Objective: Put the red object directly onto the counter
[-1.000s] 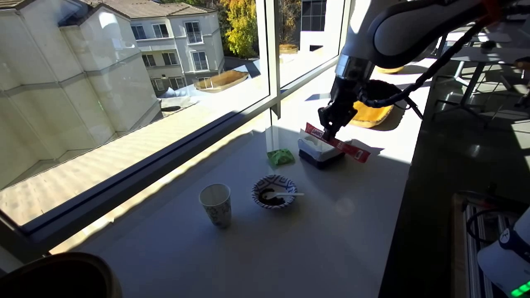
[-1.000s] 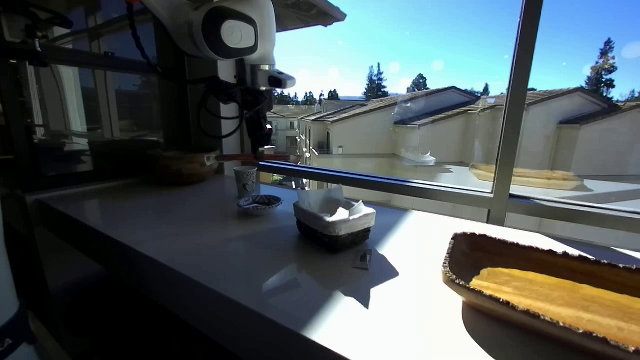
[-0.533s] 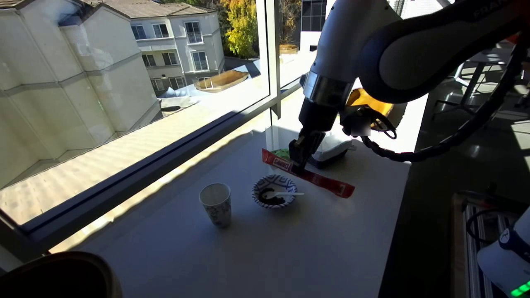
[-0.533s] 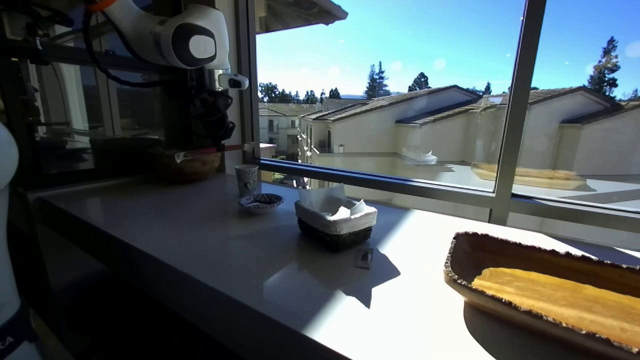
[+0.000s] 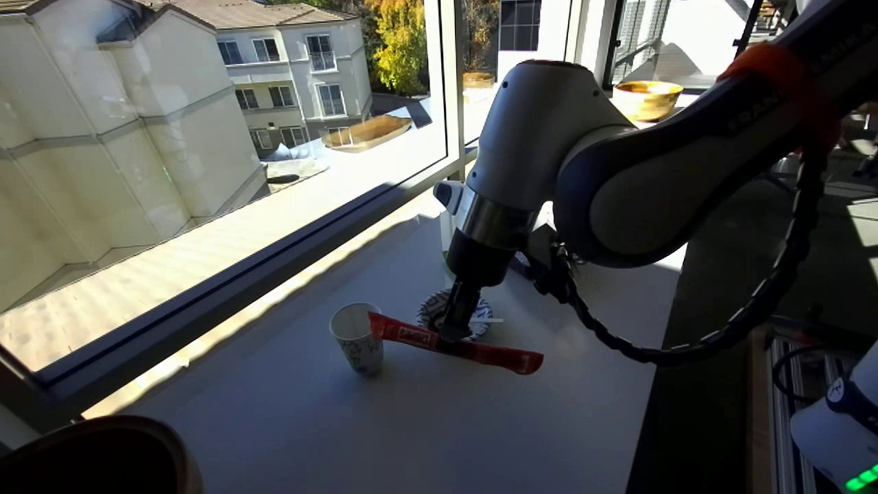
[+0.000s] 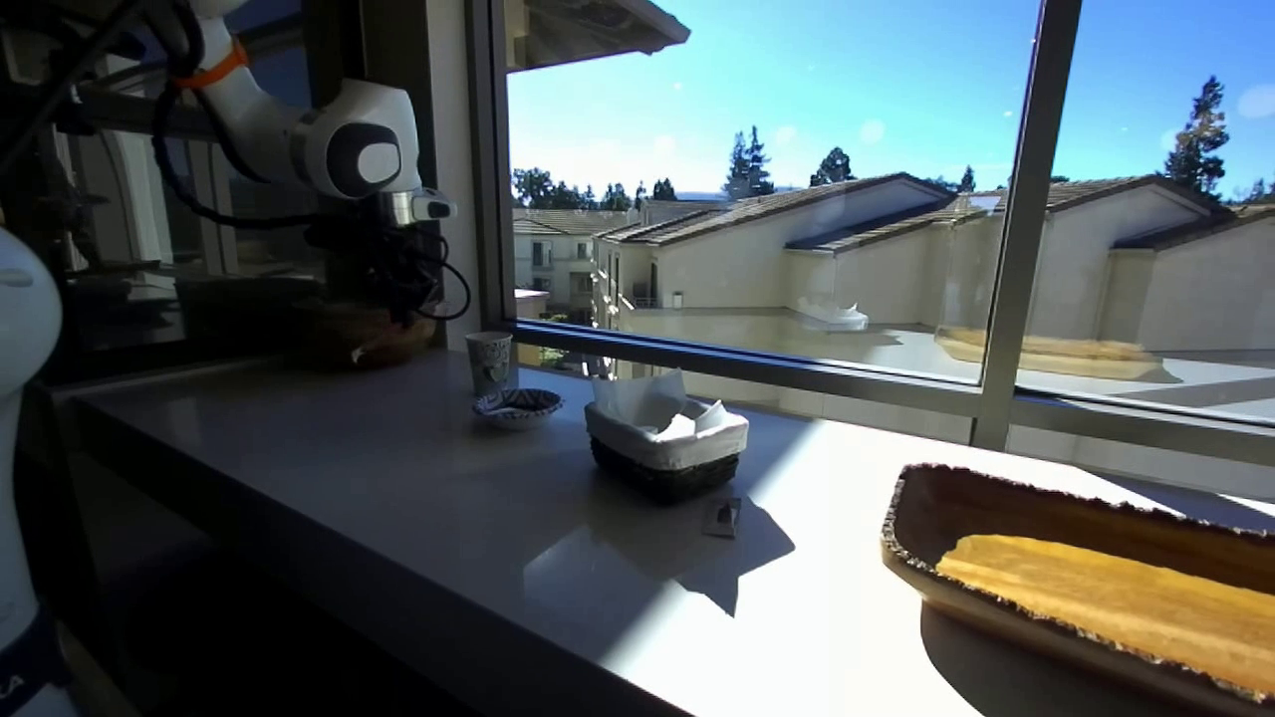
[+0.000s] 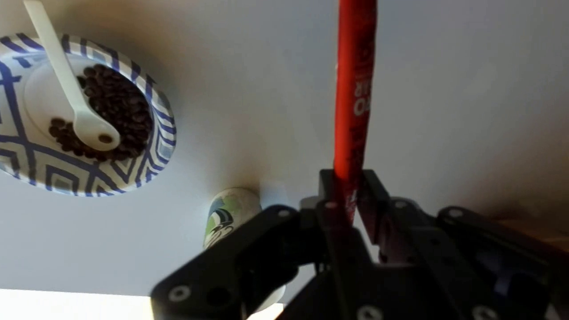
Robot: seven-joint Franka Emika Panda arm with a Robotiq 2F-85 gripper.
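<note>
The red object is a long thin red packet [image 5: 501, 358] with white lettering. My gripper [image 5: 454, 335] is shut on it near its middle in an exterior view. In the wrist view the packet [image 7: 353, 102] stands between the two fingertips of the gripper [image 7: 349, 189] and runs to the top of the picture. It is held above the pale counter [image 5: 480, 432], apart from it as far as I can tell. In an exterior view the gripper [image 6: 398, 311] hangs dark past the cup, and the packet is barely visible there. The counter [image 6: 398, 498] also shows there.
A patterned paper cup [image 5: 361, 350] stands close to the packet's left end. A patterned bowl [image 7: 162, 133] with dark beans and a white spoon lies beside the gripper. A lined basket [image 6: 667, 453], a yellow-orange wooden tray [image 6: 996, 597] and a dark round bowl [image 5: 180, 456] stand on the counter.
My gripper, still shut on the red packet, has moved from over the basket, past the bowl, to near the cup. It also sits lower over the counter than half a second ago.
</note>
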